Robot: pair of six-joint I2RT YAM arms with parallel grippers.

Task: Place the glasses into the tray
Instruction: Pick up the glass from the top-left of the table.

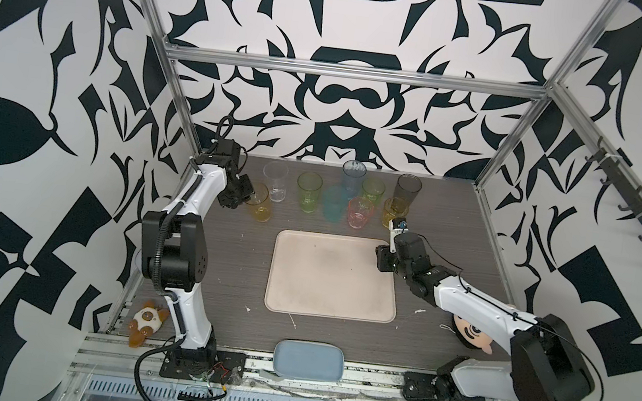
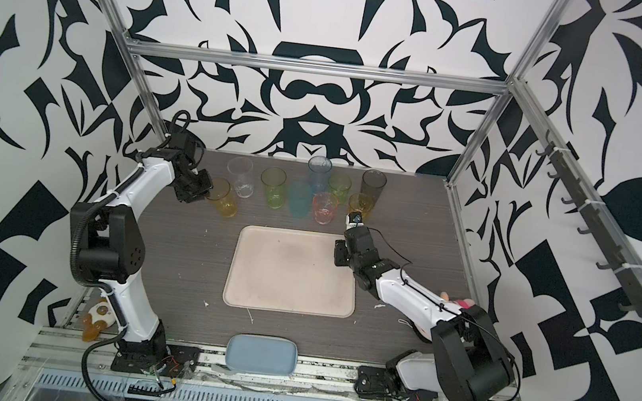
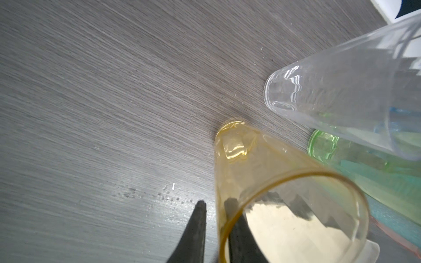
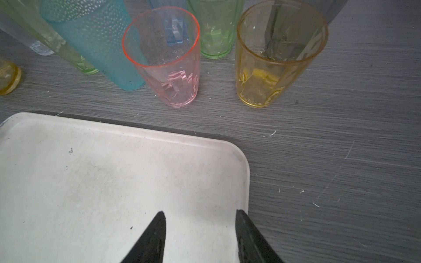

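Tray [image 1: 330, 294] sits dead centre on the tabletop [image 1: 228, 265]. All nine glasses [image 1: 333, 205] stand off it, strung along its 12 o'clock side, none touching the rim.

Over at the tray's 10 o'clock, the left arm is at the amber glass [image 1: 259, 204], the end one of the row. The clear glass [image 1: 276, 181] is just beside it at its 1 o'clock. From the left wrist, the left fingers [image 3: 196, 232] straddle the amber wall at the rim, one inside the glass and one outside. A sliver of tabletop shows between the outer finger and the wall, so I cannot tell whether the pinch has landed or there is slack. The base looks planted on the tabletop.

On the other side, the right fingers [image 4: 155, 239] hang spread and released above the tray's 2 o'clock corner, gripping nothing. They point toward the pink glass [image 4: 168, 68] and the short yellow glass [image 4: 268, 68], both standing just past the rim. The blue-grey pad [image 1: 308, 360] lies at the tray's 6 o'clock, well apart from it.
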